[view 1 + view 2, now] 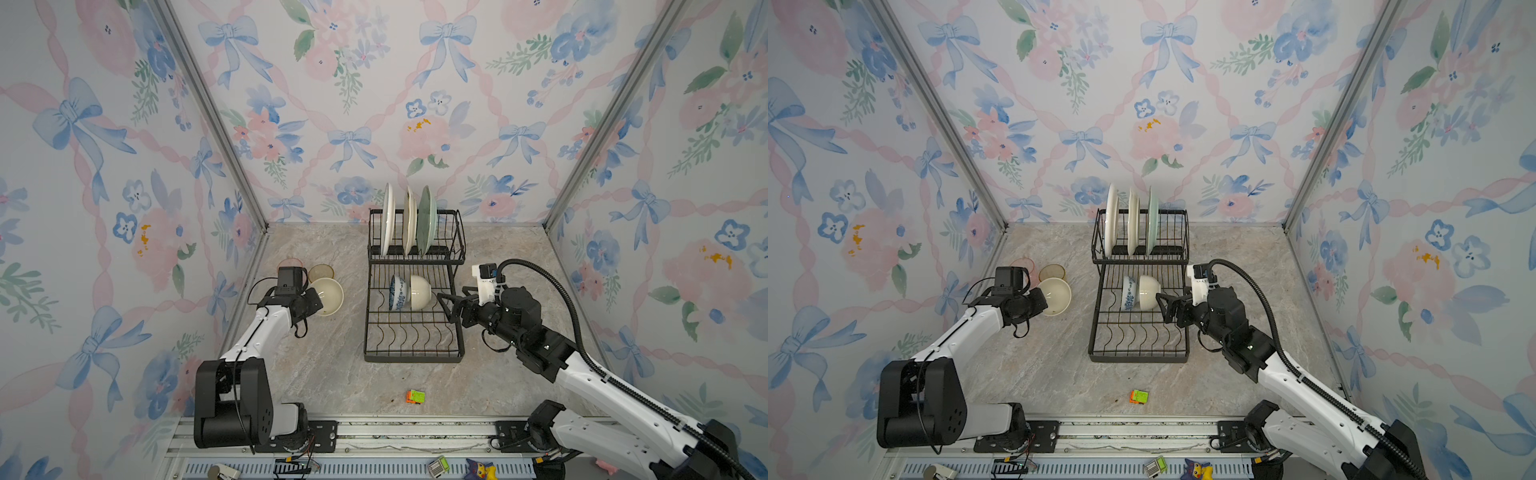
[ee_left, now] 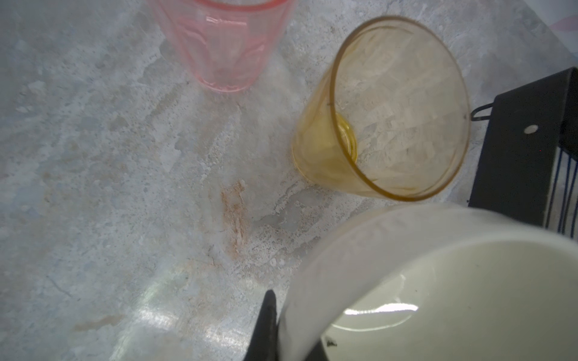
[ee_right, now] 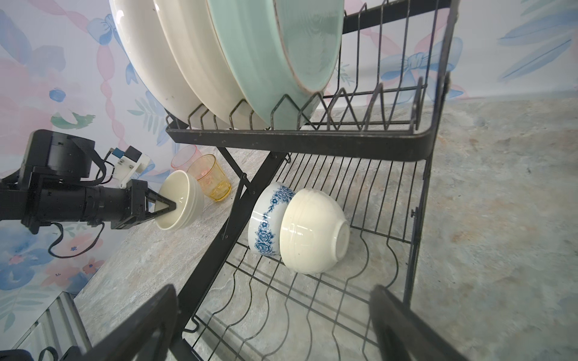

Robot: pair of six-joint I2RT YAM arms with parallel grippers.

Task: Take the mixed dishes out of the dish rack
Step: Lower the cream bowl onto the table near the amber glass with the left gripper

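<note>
In the dish rack's point(image 1: 415, 261) raised upper basket we see three plates standing on edge: a white plate point(image 1: 387, 218), a cream plate point(image 1: 409, 220) and a pale green plate point(image 1: 427, 218). On the rack's lower tray, just under that basket, a blue-patterned bowl point(image 1: 397, 293) and a white bowl point(image 1: 420, 292) lean together on their sides.

Left of the rack, the left gripper point(image 3: 170, 208) is clamped on the rim of a second white bowl point(image 1: 330, 296), which is tilted. Also left of the rack, a pink tumbler point(image 1: 290, 263) and an amber tumbler point(image 1: 321, 272) stand upright on the marble tabletop point(image 1: 332, 365).

At the rack's right edge, the right gripper point(image 1: 446, 308) hangs with its jaws spread wide, holding nothing. A small toy block point(image 1: 415, 396) lies in front of the rack.
</note>
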